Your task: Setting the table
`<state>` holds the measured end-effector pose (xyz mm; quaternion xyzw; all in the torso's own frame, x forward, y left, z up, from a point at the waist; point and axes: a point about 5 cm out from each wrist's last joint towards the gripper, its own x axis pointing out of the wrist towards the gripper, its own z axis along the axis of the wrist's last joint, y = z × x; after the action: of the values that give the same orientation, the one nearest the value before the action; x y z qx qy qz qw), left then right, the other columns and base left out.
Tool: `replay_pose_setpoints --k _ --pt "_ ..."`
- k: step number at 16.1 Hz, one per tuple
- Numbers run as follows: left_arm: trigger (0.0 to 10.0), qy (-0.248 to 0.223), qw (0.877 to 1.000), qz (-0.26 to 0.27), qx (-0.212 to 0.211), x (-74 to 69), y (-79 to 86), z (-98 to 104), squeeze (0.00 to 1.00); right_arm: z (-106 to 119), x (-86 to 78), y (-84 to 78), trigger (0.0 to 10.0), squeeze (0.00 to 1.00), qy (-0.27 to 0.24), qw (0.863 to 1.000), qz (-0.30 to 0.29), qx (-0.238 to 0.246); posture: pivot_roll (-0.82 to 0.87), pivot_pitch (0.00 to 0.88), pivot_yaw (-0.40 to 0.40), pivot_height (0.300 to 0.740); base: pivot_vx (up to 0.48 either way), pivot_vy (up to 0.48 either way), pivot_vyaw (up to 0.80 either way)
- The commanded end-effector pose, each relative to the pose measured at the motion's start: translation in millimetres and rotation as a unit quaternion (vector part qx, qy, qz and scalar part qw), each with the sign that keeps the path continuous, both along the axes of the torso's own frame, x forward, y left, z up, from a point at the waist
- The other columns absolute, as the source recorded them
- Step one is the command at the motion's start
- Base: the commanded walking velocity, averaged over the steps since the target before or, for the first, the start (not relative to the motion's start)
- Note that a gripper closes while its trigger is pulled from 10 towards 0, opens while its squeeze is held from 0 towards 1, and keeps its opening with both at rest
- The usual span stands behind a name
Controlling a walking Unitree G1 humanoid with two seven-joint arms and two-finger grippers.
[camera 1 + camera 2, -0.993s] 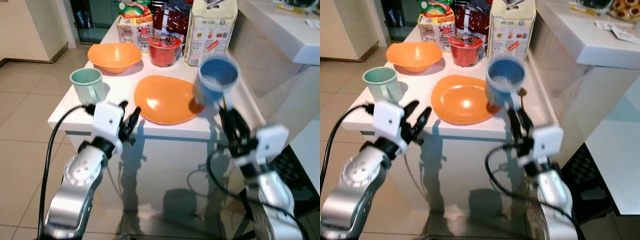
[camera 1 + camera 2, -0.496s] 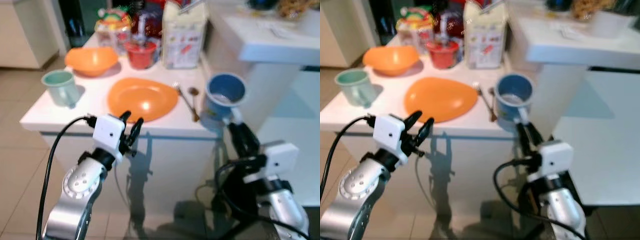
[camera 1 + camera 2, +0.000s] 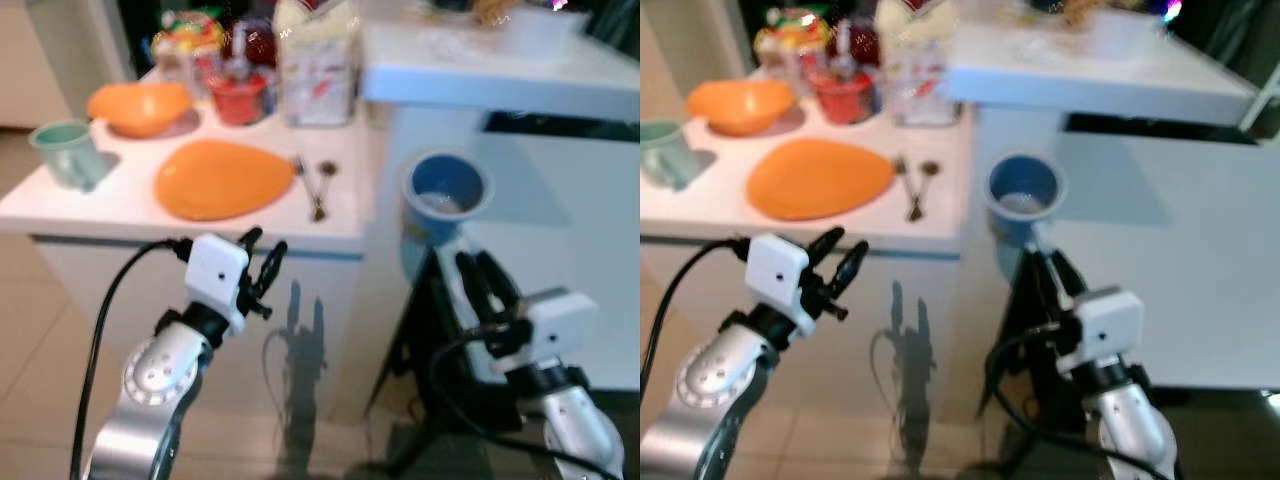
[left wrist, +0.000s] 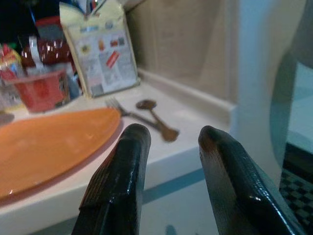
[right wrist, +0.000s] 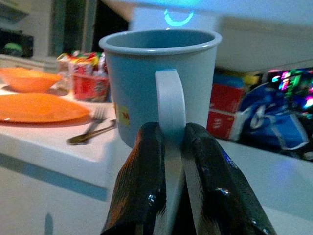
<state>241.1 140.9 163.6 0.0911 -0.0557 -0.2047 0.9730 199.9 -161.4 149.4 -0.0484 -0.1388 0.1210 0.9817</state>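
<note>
A blue mug (image 3: 445,195) is held upright by its handle, with my right gripper (image 5: 168,131) shut on that handle. The mug hangs to the right of the white table's edge (image 3: 345,240), in front of a white counter. On the table lie an orange plate (image 3: 215,178) and, to its right, a fork and a spoon (image 3: 310,185). A green mug (image 3: 68,152) stands at the table's left and an orange bowl (image 3: 137,105) behind it. My left gripper (image 3: 262,245) is open and holds nothing, low in front of the table's front edge.
A red cup (image 3: 238,98), a white carton (image 3: 318,65) and snack packs stand at the back of the table. The higher white counter (image 3: 500,70) and its side panel rise at the right. A dark gap (image 3: 415,330) lies between table and counter.
The whole view has swung to the right, so the table now sits at the left. The blue mug has gone from over the plate's edge to beyond the table's right edge.
</note>
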Motion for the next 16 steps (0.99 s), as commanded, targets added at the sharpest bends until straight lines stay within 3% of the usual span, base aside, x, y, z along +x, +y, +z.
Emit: replay_pose_setpoints --k 1,4,6,8,11,14,16 --pt "10.0 -0.008 1.0 0.002 0.003 0.0 3.5 3.6 0.0 6.2 -0.7 4.7 10.0 0.0 -0.016 1.0 0.009 0.001 0.03 0.023 -0.03 0.74 0.0 -0.48 0.0" --pt "10.0 -0.011 1.0 0.001 0.003 -0.1 3.5 4.7 0.0 7.8 -4.9 0.4 10.0 0.0 -0.023 1.0 0.002 -0.003 0.03 0.025 -0.028 0.74 0.0 -0.477 0.0" --pt "10.0 -0.022 1.0 0.004 -0.006 4.3 1.4 11.2 0.0 14.2 0.1 -14.3 10.0 0.0 -0.035 0.997 -0.061 0.026 0.03 0.025 -0.027 0.74 0.0 -0.476 0.0" --pt "10.0 -0.022 0.999 0.019 -0.015 14.7 -1.0 11.5 0.0 12.7 12.5 -24.4 10.0 0.0 -0.005 0.993 -0.105 0.055 0.02 0.023 -0.019 0.74 0.0 -0.474 0.0" --pt "10.0 -0.012 0.998 0.064 0.006 31.3 0.1 0.9 0.0 3.9 23.8 -28.9 10.0 0.0 0.039 0.988 -0.137 0.055 0.02 0.016 -0.012 0.74 0.0 -0.362 0.0" --pt "10.0 -0.018 0.997 0.076 0.005 51.8 -7.0 4.6 0.0 14.9 52.8 -43.9 10.0 0.0 0.061 0.975 -0.2 0.079 -0.01 0.001 0.016 0.74 0.0 -0.312 0.0" --pt "10.0 -0.024 0.996 0.09 -0.007 61.0 -10.0 9.5 0.0 17.0 62.0 -45.3 10.0 0.0 0.072 0.971 -0.214 0.076 -0.01 0.001 0.016 0.74 0.0 -0.334 0.0"
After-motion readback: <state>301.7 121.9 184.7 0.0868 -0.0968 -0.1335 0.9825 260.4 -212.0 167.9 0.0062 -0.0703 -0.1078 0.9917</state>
